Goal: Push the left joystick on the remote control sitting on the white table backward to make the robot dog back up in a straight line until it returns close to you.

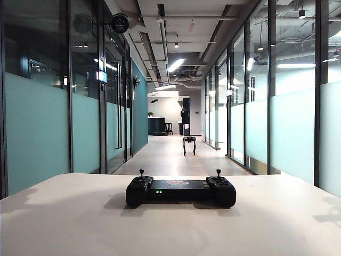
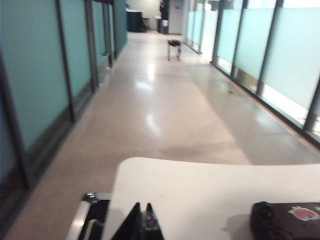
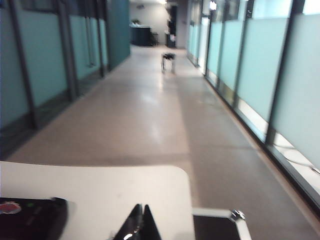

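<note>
Two thumbsticks rise from the remote control, which sits on the white table at the middle of the exterior view; the left joystick stands upright at its 9 o'clock end. Far down the corridor floor, toward 12 o'clock, stands the robot dog. Neither arm shows in the exterior view. Each wrist view shows its pincer over the table's near part, left pincer and right pincer, tips pressed together, pinching nothing, apart from the controller.

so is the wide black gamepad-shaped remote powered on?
On: two small green lights glow on the wide black gamepad-shaped remote.
</note>
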Controlling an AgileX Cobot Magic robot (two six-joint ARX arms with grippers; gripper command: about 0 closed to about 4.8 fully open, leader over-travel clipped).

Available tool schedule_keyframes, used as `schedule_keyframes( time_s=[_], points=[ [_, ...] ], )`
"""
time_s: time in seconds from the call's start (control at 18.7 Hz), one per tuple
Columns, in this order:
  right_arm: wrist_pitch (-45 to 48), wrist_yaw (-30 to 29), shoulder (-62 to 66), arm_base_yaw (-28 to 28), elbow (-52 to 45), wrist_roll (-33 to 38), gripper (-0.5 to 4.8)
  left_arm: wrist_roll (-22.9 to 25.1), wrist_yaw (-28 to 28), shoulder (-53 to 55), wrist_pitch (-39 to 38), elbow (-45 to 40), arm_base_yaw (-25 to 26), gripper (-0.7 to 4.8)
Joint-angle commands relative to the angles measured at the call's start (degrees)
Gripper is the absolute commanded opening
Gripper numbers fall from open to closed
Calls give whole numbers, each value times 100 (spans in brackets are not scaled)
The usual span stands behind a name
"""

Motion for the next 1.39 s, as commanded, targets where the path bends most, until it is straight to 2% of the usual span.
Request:
schedule_keyframes(
  time_s=[0.05,0.48,0.7,0.96,1.07,1.39],
  points=[
    [302,-258,286,9,63,-31,-1,-26,271,608,560,162,-81,-5],
    [896,-590,1032,48,85,-28,-1,-20,313,2083,1117,726,-592,-5],
    [1117,-533,1386,450,87,-31,-2,-20,417,2485,1209,846,-800,-6],
    [1460,-7,1891,1189,85,-35,-2,-20,422,2815,1248,901,-916,-5],
    [1572,13,2151,1399,85,-35,-2,-20,417,2935,1244,929,-916,-5],
    [2190,70,2957,1650,85,-33,-2,-20,439,3469,1248,1204,-916,-5]
  ],
)
